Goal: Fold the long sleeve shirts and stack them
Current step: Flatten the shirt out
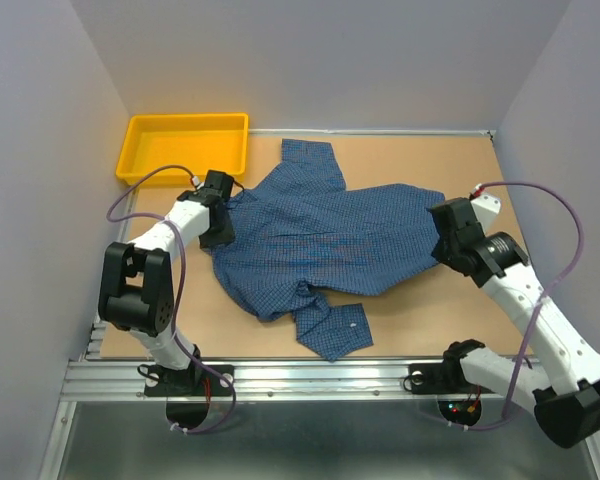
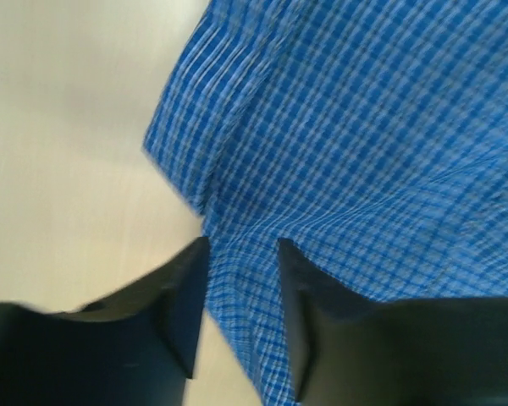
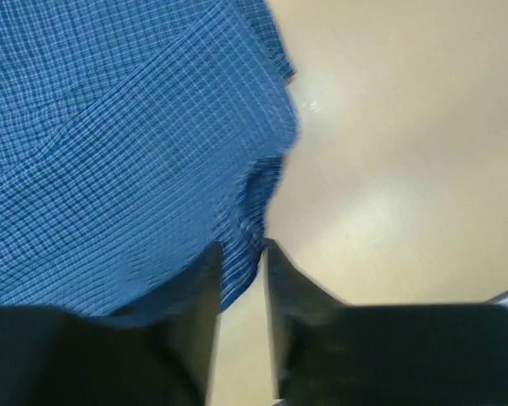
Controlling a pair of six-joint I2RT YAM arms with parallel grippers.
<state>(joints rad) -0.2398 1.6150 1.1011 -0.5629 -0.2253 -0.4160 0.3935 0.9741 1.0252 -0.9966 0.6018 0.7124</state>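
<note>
One long sleeve shirt, blue with a fine check, lies spread and rumpled across the middle of the table. One part reaches toward the back and a cuffed sleeve lies folded at the front. My left gripper is at the shirt's left edge. In the left wrist view its jaws stand apart with a strip of the checked cloth lying loose between them. My right gripper is at the shirt's right edge. Its jaws are parted a little around the hem of the cloth.
An empty yellow tray stands at the back left corner, just behind the left arm. Grey walls close the table on the left, back and right. Bare tabletop shows to the right and in front of the shirt.
</note>
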